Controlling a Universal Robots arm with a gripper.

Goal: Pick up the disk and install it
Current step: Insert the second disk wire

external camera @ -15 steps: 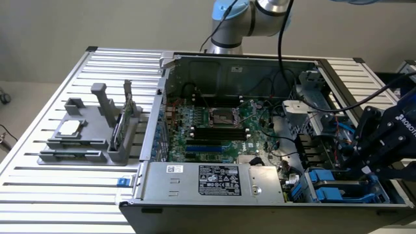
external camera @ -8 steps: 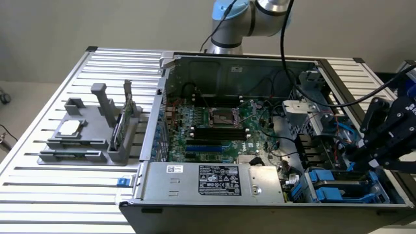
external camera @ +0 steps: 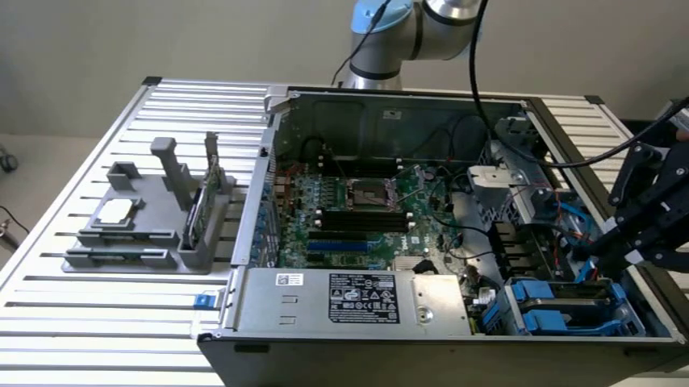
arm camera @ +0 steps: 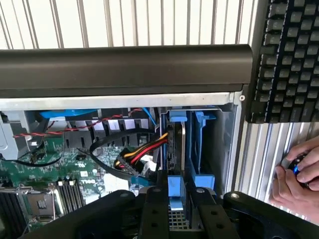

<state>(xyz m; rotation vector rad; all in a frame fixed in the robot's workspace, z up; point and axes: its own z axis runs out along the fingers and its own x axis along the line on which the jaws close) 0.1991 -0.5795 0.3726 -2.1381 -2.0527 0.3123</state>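
Hovering at the computer case, the gripper has its jaws part open and clear of the disk, edge-up inside the blue drive bay at the case's corner.

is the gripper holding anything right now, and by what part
No, nothing: the gripper is part open and clear of the disk, standing on edge in the drive bay, with its fingers either side of the blue carrier's near end.
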